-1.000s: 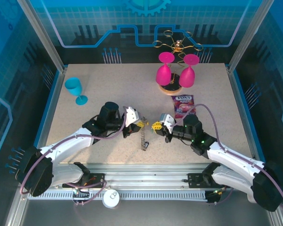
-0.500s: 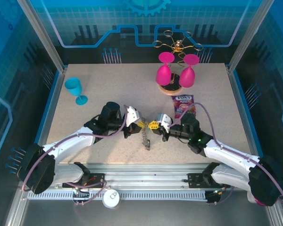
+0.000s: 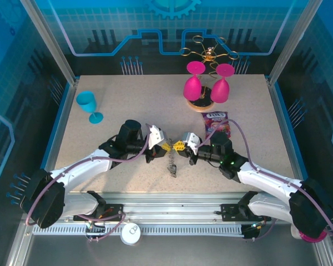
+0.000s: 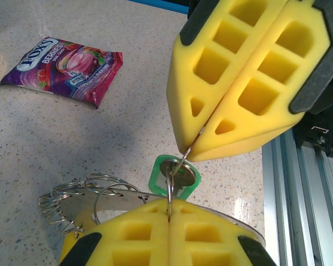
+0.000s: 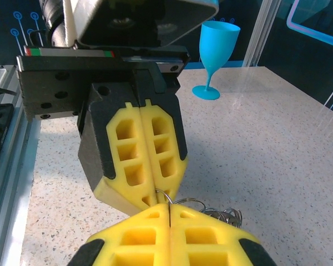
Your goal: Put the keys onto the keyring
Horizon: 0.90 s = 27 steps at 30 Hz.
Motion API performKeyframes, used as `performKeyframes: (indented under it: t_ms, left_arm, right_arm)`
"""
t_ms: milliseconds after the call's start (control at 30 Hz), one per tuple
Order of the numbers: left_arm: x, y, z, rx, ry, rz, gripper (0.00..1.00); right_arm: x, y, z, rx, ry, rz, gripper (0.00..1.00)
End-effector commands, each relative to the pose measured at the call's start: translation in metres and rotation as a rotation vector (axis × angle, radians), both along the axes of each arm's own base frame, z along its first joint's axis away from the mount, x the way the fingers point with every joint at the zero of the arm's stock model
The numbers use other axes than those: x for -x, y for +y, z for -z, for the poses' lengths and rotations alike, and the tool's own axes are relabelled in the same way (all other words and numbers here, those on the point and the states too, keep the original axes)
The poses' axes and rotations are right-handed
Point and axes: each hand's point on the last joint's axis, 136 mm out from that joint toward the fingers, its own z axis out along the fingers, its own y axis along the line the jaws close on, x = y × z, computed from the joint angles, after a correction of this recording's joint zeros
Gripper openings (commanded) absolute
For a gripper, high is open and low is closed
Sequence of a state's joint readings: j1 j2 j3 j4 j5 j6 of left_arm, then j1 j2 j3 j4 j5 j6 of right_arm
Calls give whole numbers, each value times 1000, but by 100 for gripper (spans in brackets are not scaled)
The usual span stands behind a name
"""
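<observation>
Threading step. Left gripper (image 3: 165, 145), right gripper (image 3: 181, 148): jaws closed tip to tip on one wire link (image 4: 180, 160); keyring (image 4: 72, 206) under left jaws, green key (image 4: 175, 177) hanging on link. Next, you need fine alignment.

Worktop (image 3: 127, 105): speckled beige slab, blue edging down both sides, metal rail along the 6 o'clock edge

- 10 o'clock: blue goblet (image 3: 89, 105), upright, standing alone, well apart from the rest
- 1 o'clock, near the far edge: gold wire stand (image 3: 209, 52) on a dark round base
- Just beside that base: two pink goblets (image 3: 192, 87), bowls down, feet up; whether they rest on the worktop or the base cannot be told
- 2 o'clock, near the stand: purple sweet packet (image 3: 215, 123), lying flat, printed face up
</observation>
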<state>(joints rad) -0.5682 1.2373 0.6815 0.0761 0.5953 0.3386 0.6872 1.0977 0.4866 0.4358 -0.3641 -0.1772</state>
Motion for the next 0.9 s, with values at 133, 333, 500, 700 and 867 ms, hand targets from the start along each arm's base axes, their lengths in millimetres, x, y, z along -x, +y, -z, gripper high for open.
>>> performKeyframes:
  t_ms: [133, 333, 500, 700, 867]
  left_arm:
    - [5, -10, -18, 52, -5, 53, 0]
    - [5, -10, -19, 55, 1, 55, 0]
    - [6, -11, -20, 59, 5, 60, 0]
    - [3, -9, -22, 60, -34, 46, 0]
    - [-2, -7, -25, 57, -69, 17, 0]
  right_arm:
    - [-6, 6, -15, -20, -48, 15, 0]
    - [-9, 6, -15, -8, -54, 37, 0]
    - [-15, 4, -11, 7, -42, 82, 0]
    - [-32, -6, -9, -2, 18, 213, 0]
    - [-34, -7, -6, 0, 43, 248, 0]
